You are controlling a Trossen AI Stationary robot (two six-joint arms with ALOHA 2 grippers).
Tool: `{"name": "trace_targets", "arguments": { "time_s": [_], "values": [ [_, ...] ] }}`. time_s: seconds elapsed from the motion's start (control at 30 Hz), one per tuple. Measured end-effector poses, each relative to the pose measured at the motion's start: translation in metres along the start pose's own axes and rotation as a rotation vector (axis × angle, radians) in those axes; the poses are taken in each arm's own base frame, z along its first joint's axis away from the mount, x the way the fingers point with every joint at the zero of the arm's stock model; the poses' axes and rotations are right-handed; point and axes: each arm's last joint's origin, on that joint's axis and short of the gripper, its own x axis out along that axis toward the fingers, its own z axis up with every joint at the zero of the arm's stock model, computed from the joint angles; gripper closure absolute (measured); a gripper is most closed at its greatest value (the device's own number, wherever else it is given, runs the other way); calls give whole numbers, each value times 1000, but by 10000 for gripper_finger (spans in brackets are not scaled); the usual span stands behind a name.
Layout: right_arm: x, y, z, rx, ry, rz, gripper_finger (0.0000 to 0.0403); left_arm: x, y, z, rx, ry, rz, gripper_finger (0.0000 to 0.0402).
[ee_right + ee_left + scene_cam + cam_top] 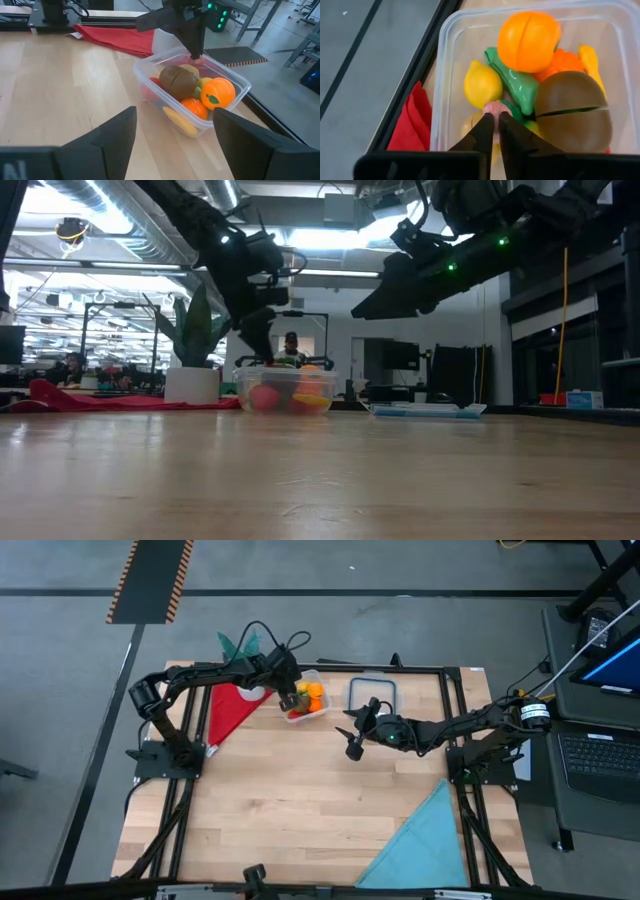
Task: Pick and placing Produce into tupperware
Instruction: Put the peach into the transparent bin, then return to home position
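Note:
The clear tupperware (305, 700) (288, 390) stands on the table near its far edge. Inside lie an orange (529, 40), a lemon (481, 84), a green piece (517, 87), a brown sliced piece (572, 112) and other produce. My left gripper (493, 122) (288, 698) reaches down into the container's left side, shut on a small pink piece (492, 106). My right gripper (175, 140) (355, 735) hangs open above the bare table to the right of the container, touching nothing. My left gripper pinches the pink piece's top (493, 109) between its two fingertips. The fingers come from above, pointing down into the container (196, 56). The piece sits among the other produce, between the lemon and the green piece; whether it is lifted clear cannot be seen.
A flat clear lid with a blue-grey rim (372, 693) (425, 410) lies right of the container. A red cloth (232, 708) and a potted plant (195, 350) sit to its left. A teal cloth (425, 840) covers the near right corner. Bare wood fills the middle.

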Motion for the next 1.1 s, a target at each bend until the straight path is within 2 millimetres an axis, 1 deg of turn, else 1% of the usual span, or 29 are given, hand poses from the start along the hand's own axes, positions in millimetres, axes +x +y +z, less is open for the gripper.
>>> {"name": "trace_targets", "arguments": {
  "time_s": [0.13, 0.43, 0.57, 0.67, 0.8, 0.9, 1.0, 1.1],
  "values": [
    [0, 0, 0, -3, 0, 0, 140, 0, 0, 1, 10, -6, -2, 355],
    [0, 0, 0, -2, -1, 0, 140, 0, 1, 2, 9, -18, 25, 268],
    [0, 0, 0, -4, -1, 0, 140, 0, 0, 3, 24, -21, 25, 245],
    [0, 0, 0, -2, -4, 0, 140, -4, -1, 3, 23, -33, 4, 239],
    [0, 0, 0, -3, -4, 7, 140, -16, -3, 8, -37, -97, -71, 241],
    [-1, 1, 2, -2, -3, 85, 140, -26, -9, 10, -39, -170, -178, 246],
    [-5, 1, 6, 43, -15, 169, 140, -38, -23, 4, -6, -261, -310, 251],
    [-10, 0, 11, 54, -23, 181, 140, -52, -40, -13, 17, -360, -377, 254]
  ]
}}
